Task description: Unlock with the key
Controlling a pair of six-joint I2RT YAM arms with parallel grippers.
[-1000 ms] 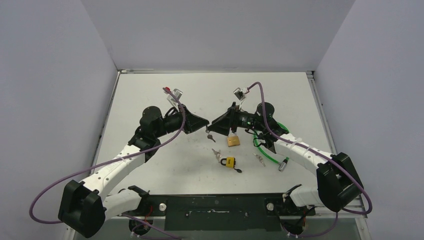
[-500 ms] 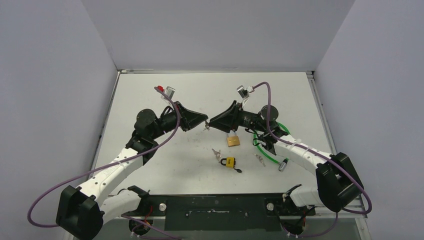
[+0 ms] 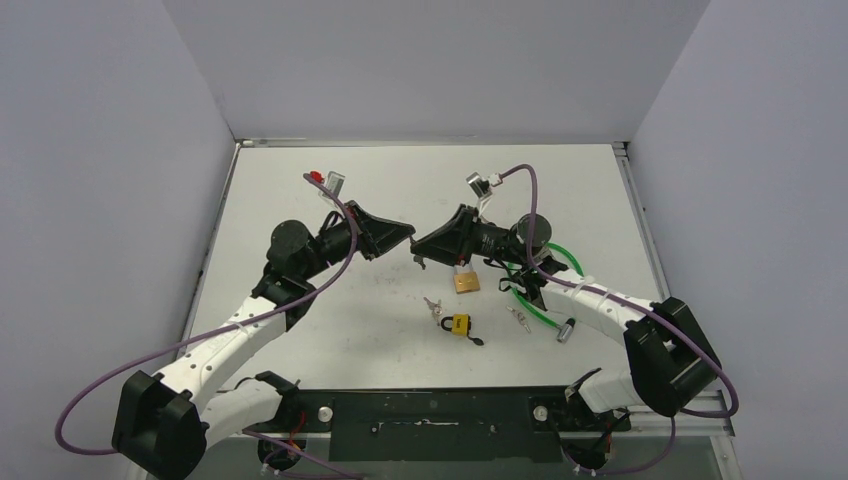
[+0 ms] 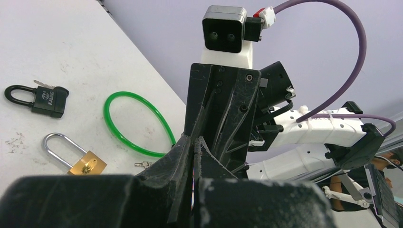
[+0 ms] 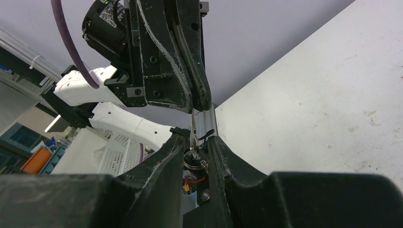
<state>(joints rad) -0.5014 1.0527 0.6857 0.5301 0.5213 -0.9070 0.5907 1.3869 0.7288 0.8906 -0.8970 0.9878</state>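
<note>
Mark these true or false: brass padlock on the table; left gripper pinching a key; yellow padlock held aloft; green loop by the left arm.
1. The brass padlock lies on the table: true.
2. The left gripper pinches a key: true, tip to tip with the right gripper.
3. The yellow padlock is held aloft: false; it lies on the table.
4. The green loop lies by the left arm: false; it lies by the right arm.

Probably a lab: white table boxed by plain grey panels.
</note>
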